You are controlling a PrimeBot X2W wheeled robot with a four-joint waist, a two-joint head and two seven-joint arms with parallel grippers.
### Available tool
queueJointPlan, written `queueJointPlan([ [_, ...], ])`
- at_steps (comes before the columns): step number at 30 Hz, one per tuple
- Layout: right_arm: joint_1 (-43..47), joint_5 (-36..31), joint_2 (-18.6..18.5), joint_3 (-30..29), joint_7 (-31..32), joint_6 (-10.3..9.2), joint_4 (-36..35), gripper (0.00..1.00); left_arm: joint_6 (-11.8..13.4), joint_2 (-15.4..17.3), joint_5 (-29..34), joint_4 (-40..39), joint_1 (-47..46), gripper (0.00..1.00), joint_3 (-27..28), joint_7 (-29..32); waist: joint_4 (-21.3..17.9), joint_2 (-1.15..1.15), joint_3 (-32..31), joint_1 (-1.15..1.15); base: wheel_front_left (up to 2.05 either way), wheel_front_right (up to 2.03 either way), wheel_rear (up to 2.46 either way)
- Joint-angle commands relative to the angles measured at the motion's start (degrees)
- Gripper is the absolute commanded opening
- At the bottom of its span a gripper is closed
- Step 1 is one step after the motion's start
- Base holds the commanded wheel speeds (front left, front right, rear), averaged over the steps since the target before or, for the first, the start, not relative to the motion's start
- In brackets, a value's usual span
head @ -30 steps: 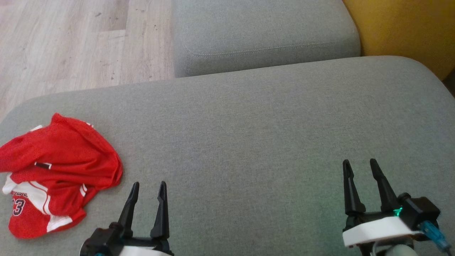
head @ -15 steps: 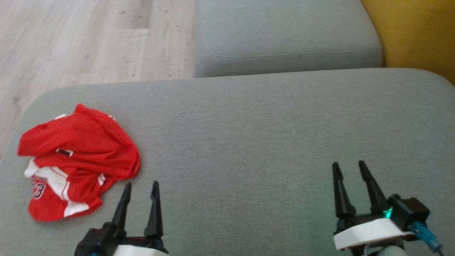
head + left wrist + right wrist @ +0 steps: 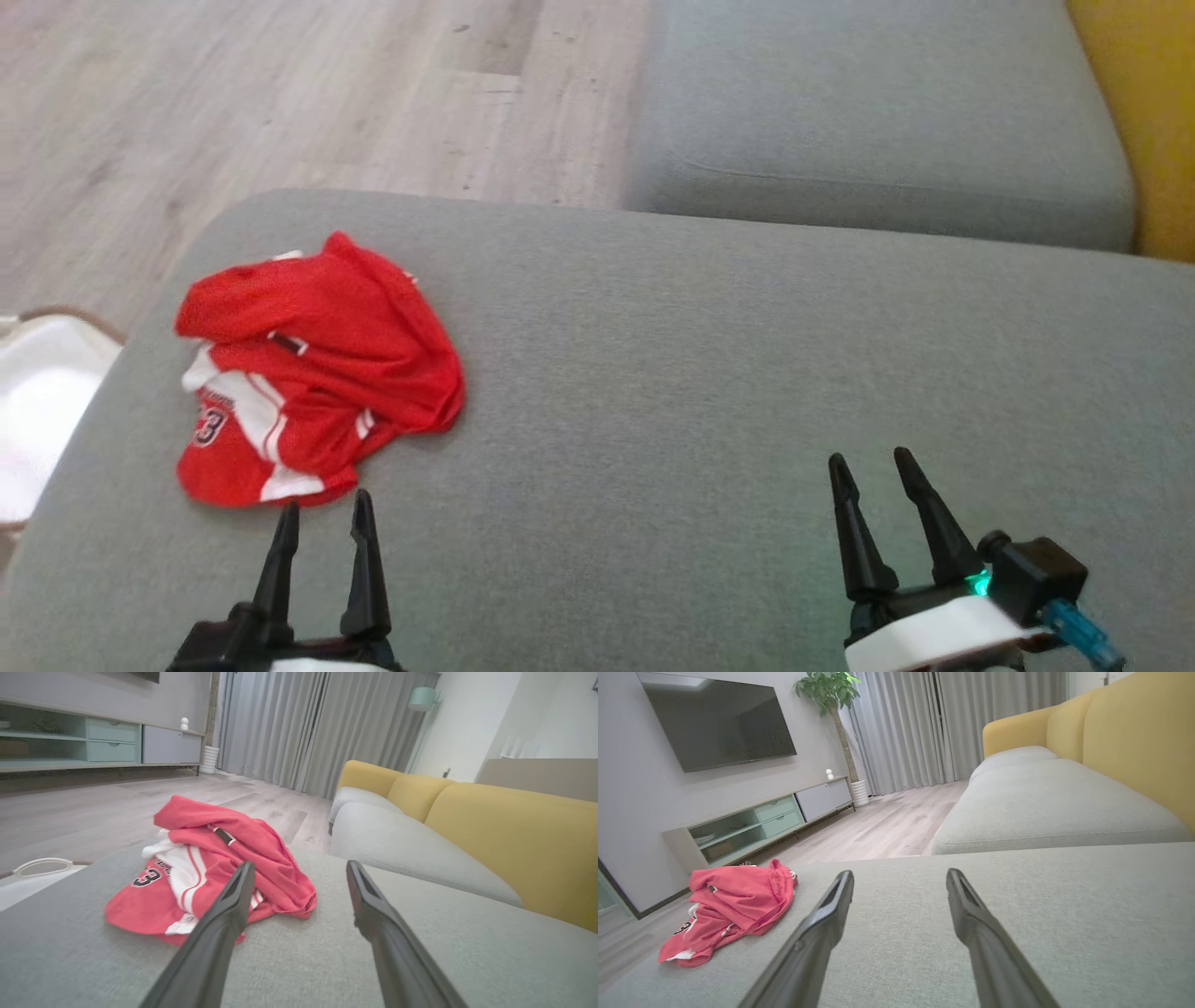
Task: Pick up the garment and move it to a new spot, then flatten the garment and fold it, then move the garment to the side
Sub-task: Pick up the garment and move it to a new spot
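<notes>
The garment point(image 3: 313, 373) is a red jersey with white trim, crumpled in a heap at the left end of the grey sofa cushion point(image 3: 709, 373). The left wrist view shows the garment point(image 3: 210, 863) just beyond the fingers, and the right wrist view has the garment point(image 3: 733, 905) at far left. My left gripper point(image 3: 324, 509) stands open just short of the heap's near edge, holding nothing. Well to the right, my right gripper point(image 3: 871, 462) is open over bare cushion, also with nothing in it.
A second grey cushion point(image 3: 868, 121) lies beyond, with the yellow sofa back point(image 3: 1148, 112) at right. Wooden floor point(image 3: 280, 93) runs past the cushion's far and left edges. A white container point(image 3: 37, 411) sits on the floor at left.
The head camera has swung left, so the whole picture has shifted right. The garment lies as before. Both grippers stay open.
</notes>
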Motion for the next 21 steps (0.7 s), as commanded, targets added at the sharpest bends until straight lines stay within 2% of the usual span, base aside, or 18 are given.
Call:
queueJointPlan([
  [1, -1.67, 0.67, -0.51, 1.68, -0.62, 0.44, -1.77, 1.0, -0.3, -0.22, 0.65, -2.08, -1.85, 1.0, 2.35, -0.55, 2.0, 0.0, -0.4, 0.0, 0.0, 0.0, 0.0],
  [10, -1.32, 1.76, -0.51, 2.94, -0.62, 0.44, -1.71, 1.0, -0.63, -0.22, 1.07, -3.29, -1.4, 1.0, 3.25, -0.55, 5.64, 0.0, -0.89, 0.0, 0.0, 0.0, 0.0],
  [21, -1.44, 1.86, -0.51, 2.85, -0.62, 0.44, -1.62, 1.0, -0.35, -0.22, 0.76, -4.55, -1.18, 1.0, 3.85, -0.55, 6.38, 0.0, -0.5, 0.0, 0.0, 0.0, 0.0],
])
